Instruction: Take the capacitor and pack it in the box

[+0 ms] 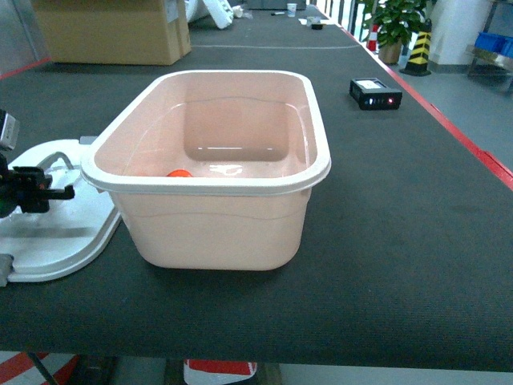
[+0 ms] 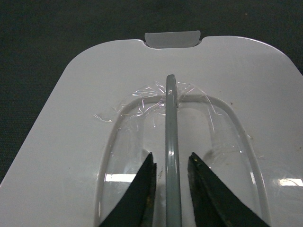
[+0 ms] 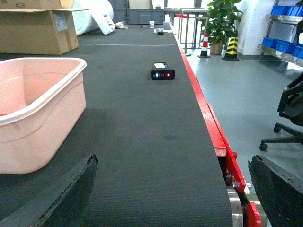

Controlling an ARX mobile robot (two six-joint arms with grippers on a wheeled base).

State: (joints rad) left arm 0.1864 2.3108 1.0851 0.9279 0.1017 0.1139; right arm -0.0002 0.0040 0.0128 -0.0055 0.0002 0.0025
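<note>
Left gripper [image 2: 171, 172]: black tapered jaws. Right gripper [image 3: 170, 189]: black, rough-textured jaws.

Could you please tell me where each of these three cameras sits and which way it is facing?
Head: on the robot, looking forward and down the dark table at the box with the capacitor inside; the left gripper shows at the left edge.
Left wrist: looks at the white lid; its fingers straddle the grey handle.
Right wrist: low over the table, looking along it; wide-apart fingers show at the bottom corners.
Shared: head and right wrist both show the box and the black device.
</note>
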